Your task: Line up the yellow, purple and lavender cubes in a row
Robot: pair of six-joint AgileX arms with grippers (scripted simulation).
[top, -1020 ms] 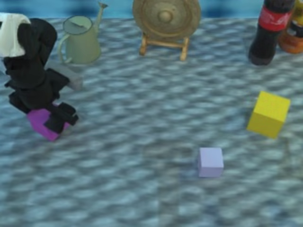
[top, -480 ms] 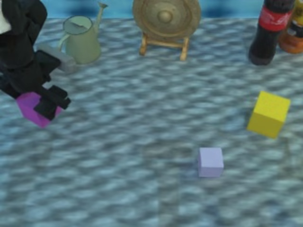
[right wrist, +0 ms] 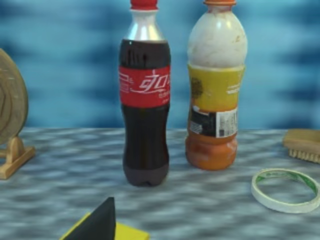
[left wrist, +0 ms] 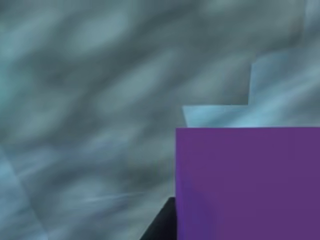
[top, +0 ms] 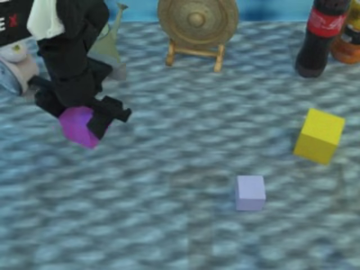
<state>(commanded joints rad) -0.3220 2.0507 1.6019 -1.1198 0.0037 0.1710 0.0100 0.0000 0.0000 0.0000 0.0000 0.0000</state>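
The left arm is the biggest thing here, and its left gripper is clamped on the purple cube, carrying it clear of the table. A moment ago that cube hung farther left and lower in the top view; now it has swung right, toward the lavender cube, though it is well apart from it as yet. I read that as the carry toward the row being under way, with the set-down still to come.

The yellow cube sits up and to the right of the lavender cube, near but not touching, and neither has shifted. A cola bottle stands far behind the lavender cube to the right, a brass gong behind it to the left.

The right gripper shows only as a dark tip in its own wrist view, parked short of the yellow cube; I cannot tell how its fingers stand.
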